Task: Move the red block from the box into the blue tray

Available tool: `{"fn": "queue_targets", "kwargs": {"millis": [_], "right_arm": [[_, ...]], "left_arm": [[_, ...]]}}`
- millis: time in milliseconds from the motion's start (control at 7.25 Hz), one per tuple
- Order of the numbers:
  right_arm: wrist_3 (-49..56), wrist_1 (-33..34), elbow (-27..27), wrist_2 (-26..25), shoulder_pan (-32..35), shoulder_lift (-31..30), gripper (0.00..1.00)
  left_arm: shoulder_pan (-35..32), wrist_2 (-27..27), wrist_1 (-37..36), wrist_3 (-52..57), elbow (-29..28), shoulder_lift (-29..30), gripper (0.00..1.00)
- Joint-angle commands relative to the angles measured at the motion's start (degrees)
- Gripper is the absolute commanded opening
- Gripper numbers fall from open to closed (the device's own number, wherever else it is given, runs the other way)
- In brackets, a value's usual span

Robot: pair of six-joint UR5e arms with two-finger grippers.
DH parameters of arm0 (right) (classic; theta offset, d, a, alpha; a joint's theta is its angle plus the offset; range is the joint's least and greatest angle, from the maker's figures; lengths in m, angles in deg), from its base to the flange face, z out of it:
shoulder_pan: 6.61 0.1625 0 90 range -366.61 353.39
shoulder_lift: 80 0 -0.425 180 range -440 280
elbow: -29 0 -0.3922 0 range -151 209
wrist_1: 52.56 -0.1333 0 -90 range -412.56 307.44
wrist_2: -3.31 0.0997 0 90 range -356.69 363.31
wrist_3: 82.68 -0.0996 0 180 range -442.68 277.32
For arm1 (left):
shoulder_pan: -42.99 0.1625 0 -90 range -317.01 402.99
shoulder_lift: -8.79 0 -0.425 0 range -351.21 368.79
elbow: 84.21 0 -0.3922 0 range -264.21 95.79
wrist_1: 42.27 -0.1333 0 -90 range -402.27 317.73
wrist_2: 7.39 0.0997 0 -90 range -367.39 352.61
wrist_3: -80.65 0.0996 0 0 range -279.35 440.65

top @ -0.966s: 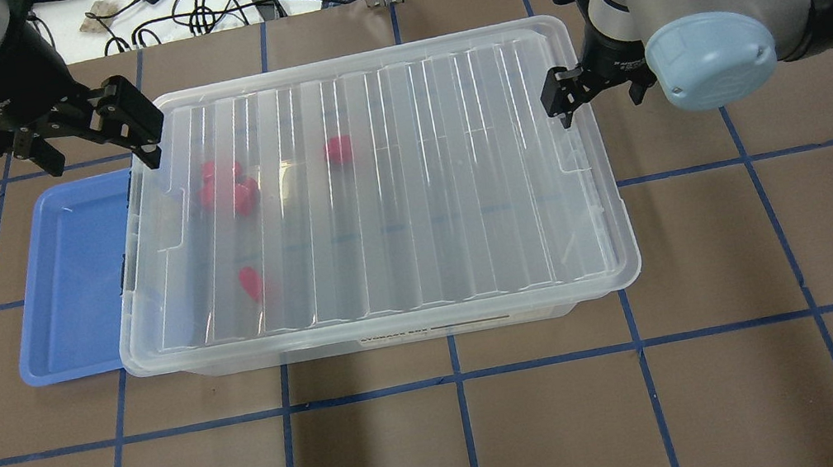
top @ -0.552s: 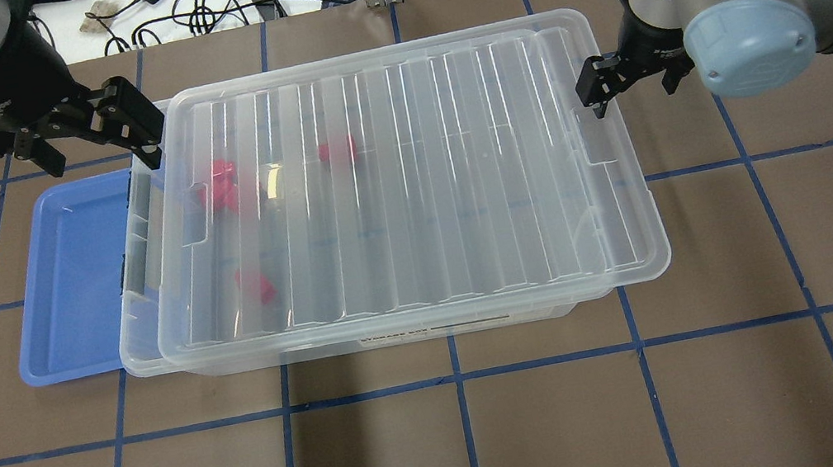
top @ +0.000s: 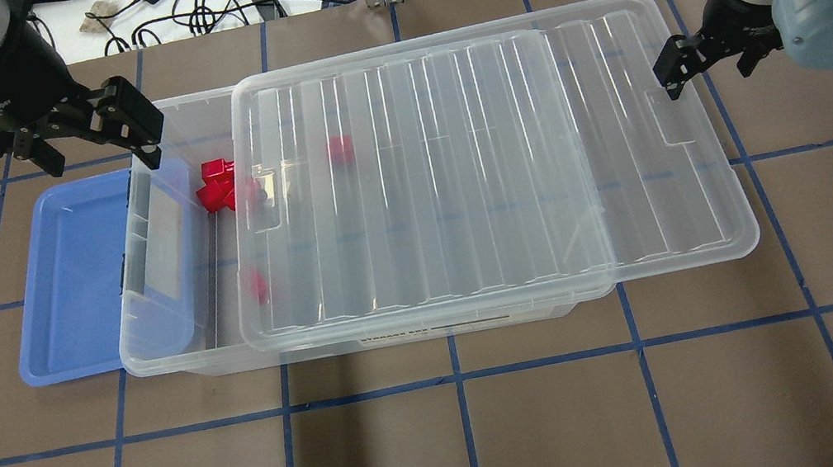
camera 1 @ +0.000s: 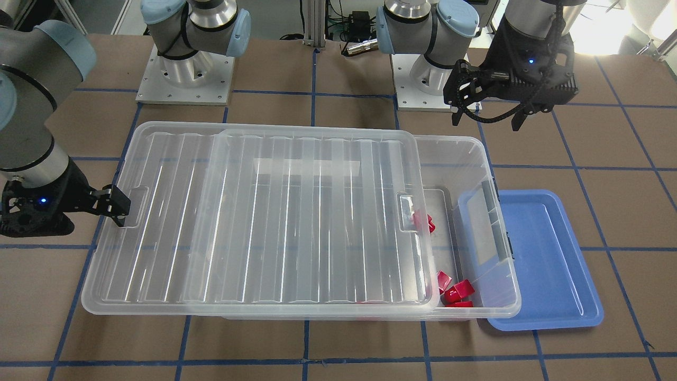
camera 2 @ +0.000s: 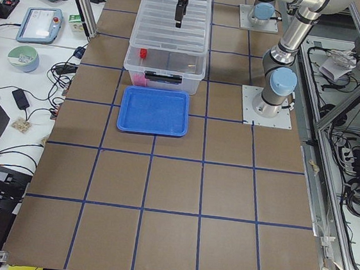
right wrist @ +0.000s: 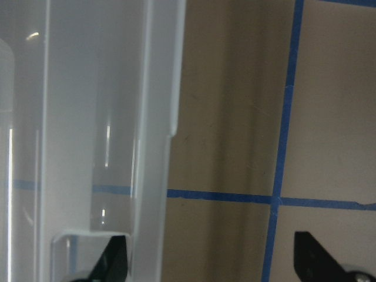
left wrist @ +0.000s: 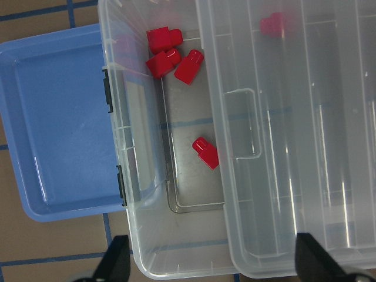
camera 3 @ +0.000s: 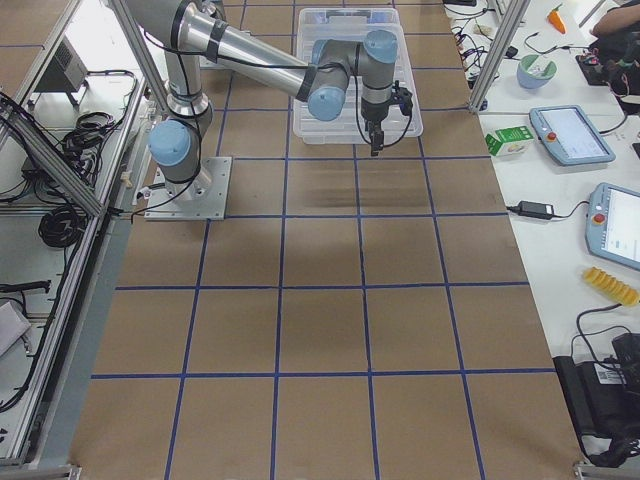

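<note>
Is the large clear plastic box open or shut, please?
Partly open: the ribbed clear lid sits offset on the box, baring red blocks near the shallow blue tray.

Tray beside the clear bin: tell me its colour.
Plain blue, no pattern; the tray shows best in the left wrist view.

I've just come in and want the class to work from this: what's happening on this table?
The right end effector, open, has one finger at the handle recess of the lid. The lid sits shifted toward the robot's right, baring the left end of the box, where red blocks lie. The left end effector hovers open over that end. The blue tray beside it is empty.
</note>
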Motion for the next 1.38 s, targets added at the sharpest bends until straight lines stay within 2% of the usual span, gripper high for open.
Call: {"fn": "queue_targets", "kwargs": {"millis": [0,276,690,966,1241], "right_arm": [[2.61,0.0,0.06,0.08,-2.97,0.07,1.0],[2.98,0.0,0.06,0.08,-5.35,-0.02,1.0],[3.15,0.0,0.06,-0.01,-5.36,-0.02,1.0],[2.54,-2.01,2.77,0.69,-4.83,-0.37,1.0],[1.75,-15.93,9.35,1.75,-4.48,-4.13,1.0]], "left_arm": [[0.0,-0.07,0.0,0.0,0.03,-0.06,1.0],[0.0,-0.07,0.0,0.0,-0.05,-0.06,1.0],[0.0,-0.07,-0.08,0.0,-0.05,0.03,1.0],[0.0,-0.25,-0.17,0.0,0.21,0.46,1.0],[-0.09,-0.95,-2.01,0.61,2.13,2.57,1.0]]}}
